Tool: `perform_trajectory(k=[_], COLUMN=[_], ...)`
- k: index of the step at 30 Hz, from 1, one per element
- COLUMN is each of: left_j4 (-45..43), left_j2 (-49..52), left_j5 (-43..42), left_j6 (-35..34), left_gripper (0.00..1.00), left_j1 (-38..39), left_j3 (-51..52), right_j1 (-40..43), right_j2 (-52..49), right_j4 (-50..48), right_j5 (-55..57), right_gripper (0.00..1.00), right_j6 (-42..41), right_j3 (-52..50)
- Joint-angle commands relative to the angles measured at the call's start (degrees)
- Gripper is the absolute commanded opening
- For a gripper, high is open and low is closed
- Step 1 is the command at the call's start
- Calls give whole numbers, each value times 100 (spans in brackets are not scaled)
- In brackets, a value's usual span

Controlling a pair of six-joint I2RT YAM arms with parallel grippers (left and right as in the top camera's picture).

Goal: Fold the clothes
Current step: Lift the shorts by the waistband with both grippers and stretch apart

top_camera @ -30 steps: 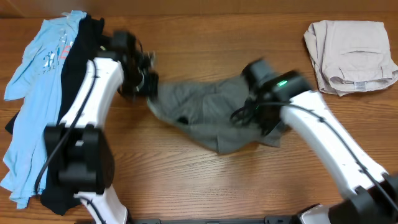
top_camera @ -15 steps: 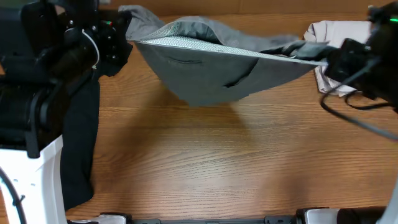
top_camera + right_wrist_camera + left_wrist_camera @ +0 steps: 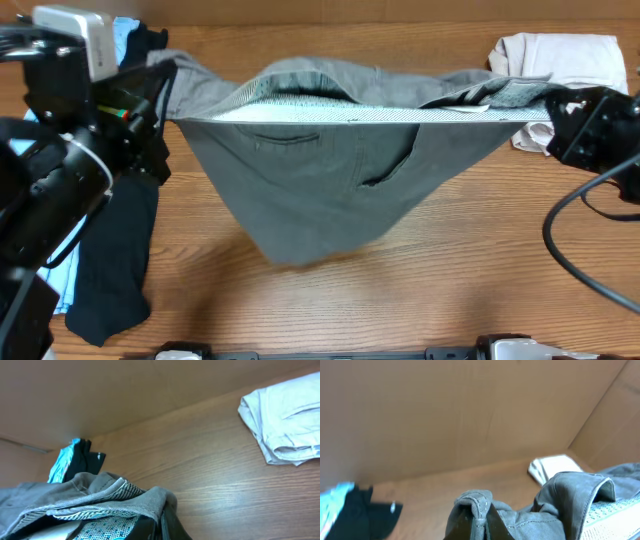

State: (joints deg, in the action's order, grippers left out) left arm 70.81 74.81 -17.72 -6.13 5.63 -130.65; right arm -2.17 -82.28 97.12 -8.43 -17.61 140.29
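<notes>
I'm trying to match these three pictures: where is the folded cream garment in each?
Overhead: cream garment, top right corner.
Left wrist: right of centre, just above the grey shorts.
Right wrist: upper right, at the edge.
Shared landmark: the grey shorts, central overhead, low in both wrist views.

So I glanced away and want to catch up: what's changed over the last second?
The grey shorts, crumpled on the table before, are now lifted and stretched wide by the waistband. The left gripper rose and swung left, the right gripper right; both stay shut on the waist ends. Unmoved: folded beige garment, black T-shirt, light-blue shirt.
</notes>
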Motion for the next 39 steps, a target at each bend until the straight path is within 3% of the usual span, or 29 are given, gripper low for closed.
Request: perform_trajectory(k=[1, 10, 14, 19, 22, 28, 30, 33, 39], left_j4=[319, 1038, 101, -1239, -815, 1220, 1823, 2179, 2017], left_j2=[361, 1432, 1784, 1963, 1958, 2173, 2374, 2660, 3130], left_j5=[505, 11, 35, 225, 219, 334, 782, 1086, 1084], left_j6=[-35, 146, 142, -400, -393, -4, -7, -7, -4], left_gripper=[4, 4, 4, 4, 4, 4, 4, 4, 4], left_j1=[-149, 0, 79, 74, 83, 308, 442, 492, 492], left_j3=[-72, -70, -72, -72, -72, 7, 243, 787, 2337], right_j1=[190, 188, 188, 188, 188, 186, 144, 50, -42], right_j2=[-227, -916, -1064, -1062, -1058, -1187, -1231, -1231, -1231], right_j4=[-9, -413, -1274, -2227, -1967, -474, -122, -188, -909], right_j5=[413, 271, -92, -83, -70, -70, -70, -68, -326], right_gripper=[4, 4, 4, 4, 4, 4, 4, 4, 4], right_j6=[160, 306, 564, 505, 529, 573, 723, 804, 804], right_j3=[-313, -1622, -1641, -1585, -1565, -1646, -1906, -2693, -4605])
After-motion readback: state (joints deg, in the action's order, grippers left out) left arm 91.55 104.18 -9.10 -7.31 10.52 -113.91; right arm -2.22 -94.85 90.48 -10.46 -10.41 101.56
